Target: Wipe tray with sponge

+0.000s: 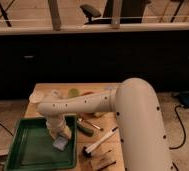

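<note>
On the wooden counter (43, 92) the green tray (30, 150) held the sponge (61, 143) near its right wall, directly beneath the downward-pointing claw (59, 135), whose grip I cannot tell.

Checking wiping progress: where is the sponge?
The sponge lies inside the green tray, near its right wall, directly under the claw, lower left of the camera view.

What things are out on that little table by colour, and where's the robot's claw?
Green: 3, tray, marker, round thing
Pale blue: 1, sponge
Black-and-white: 1, brush
Total: 5
The gripper is down on the sponge, inside the tray.
</note>
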